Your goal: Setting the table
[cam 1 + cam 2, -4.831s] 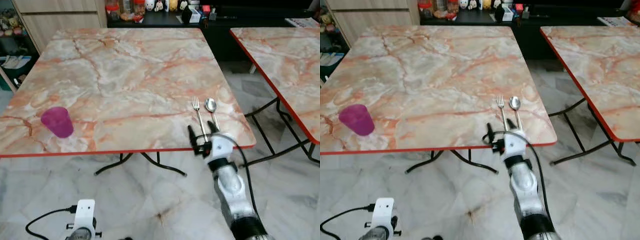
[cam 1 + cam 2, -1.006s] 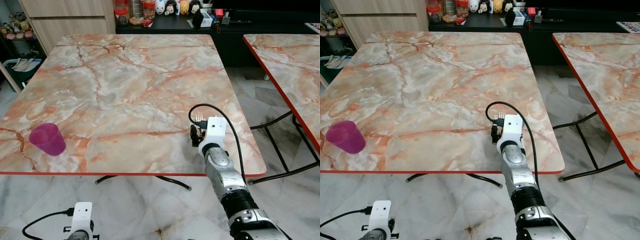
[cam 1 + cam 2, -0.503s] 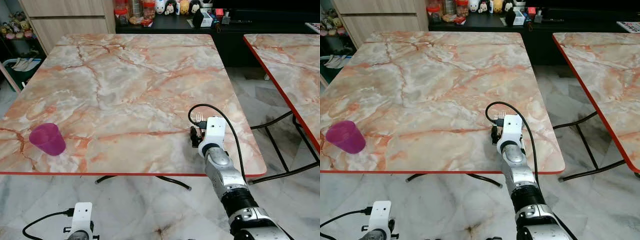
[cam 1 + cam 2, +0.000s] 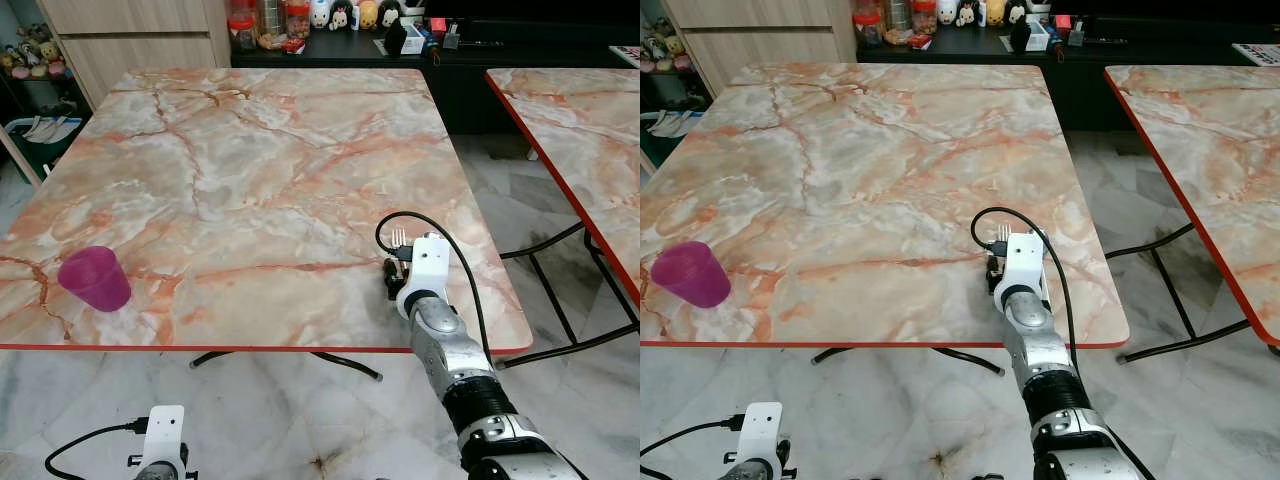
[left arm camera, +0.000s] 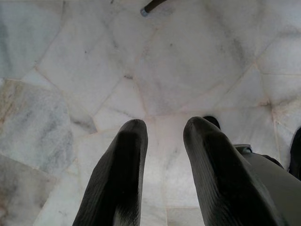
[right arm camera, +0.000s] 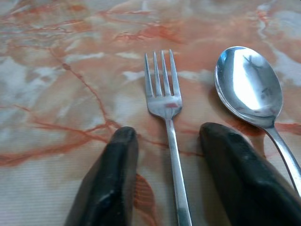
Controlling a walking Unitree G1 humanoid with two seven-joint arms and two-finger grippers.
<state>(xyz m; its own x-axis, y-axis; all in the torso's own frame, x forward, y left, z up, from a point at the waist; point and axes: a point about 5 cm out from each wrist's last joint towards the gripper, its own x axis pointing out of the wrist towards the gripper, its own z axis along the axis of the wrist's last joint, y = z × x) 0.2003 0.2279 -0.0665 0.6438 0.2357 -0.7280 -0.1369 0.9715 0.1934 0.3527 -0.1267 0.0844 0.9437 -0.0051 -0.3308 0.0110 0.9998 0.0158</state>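
The fork [image 6: 164, 106] is thin, shiny silver with four prongs; it lies flat on the marble worktop [image 4: 250, 150], near the front right edge, just beside a shiny spoon [image 6: 249, 89]; the right gripper [image 6: 167, 141] has its fingers [image 6: 113, 174] spread, one on each side of the fork handle; since half a second ago it has hardly moved; the left gripper [image 5: 162, 141] hangs over the floor, fingers apart; a purple cup [image 4: 95, 278] stands far left.

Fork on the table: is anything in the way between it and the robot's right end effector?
Nothing visible is. The right end effector is open with a finger on each side of the fork handle, over the marble table. The spoon lies beside the fork, outside the fingers, apart from it.
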